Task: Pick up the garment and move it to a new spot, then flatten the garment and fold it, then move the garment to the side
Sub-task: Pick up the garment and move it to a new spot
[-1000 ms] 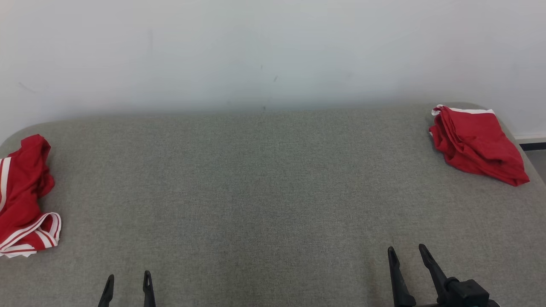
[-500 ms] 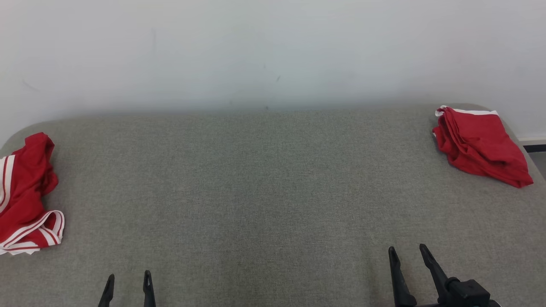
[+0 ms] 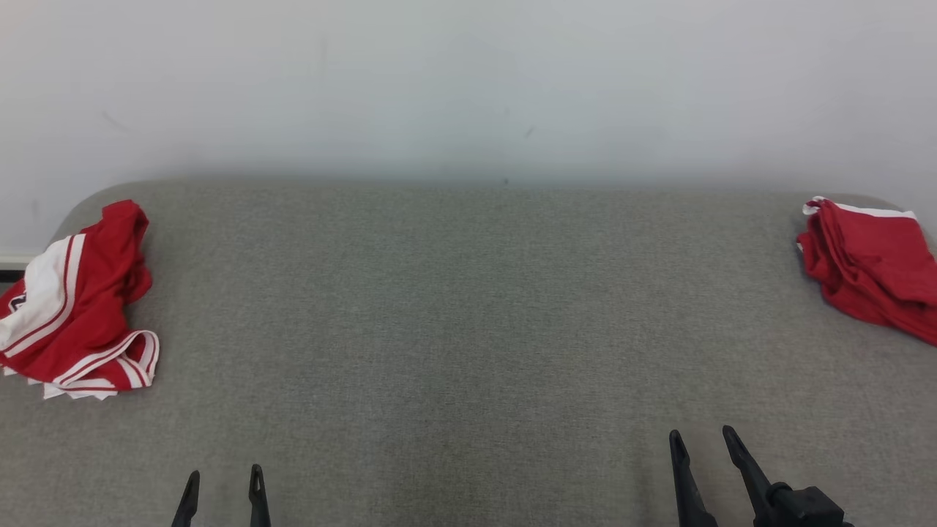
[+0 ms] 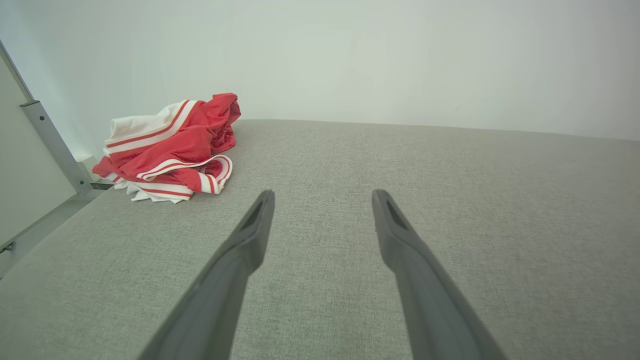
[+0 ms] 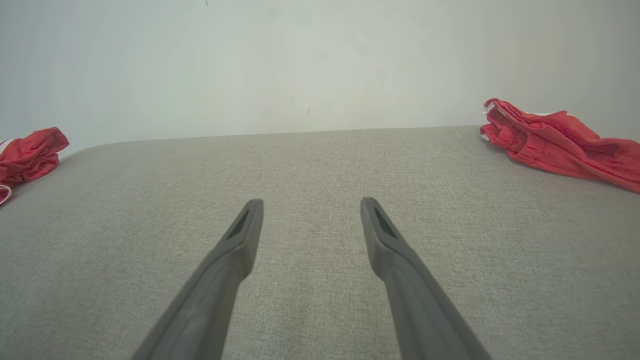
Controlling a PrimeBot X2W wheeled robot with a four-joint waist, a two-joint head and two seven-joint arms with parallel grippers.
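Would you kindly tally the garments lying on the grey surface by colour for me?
Red with broad white stripes: 1, the striped garment, crumpled at the left end.
Red with a thin white edge: 1, the red garment, at the right end.
Total: 2

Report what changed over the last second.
Nothing was moved, gripped or let go. The view swung to the robot's left, so everything slid right in the picture. The striped garment and plain garment lie as before on the grey surface; left gripper and right gripper keep their jaws open.
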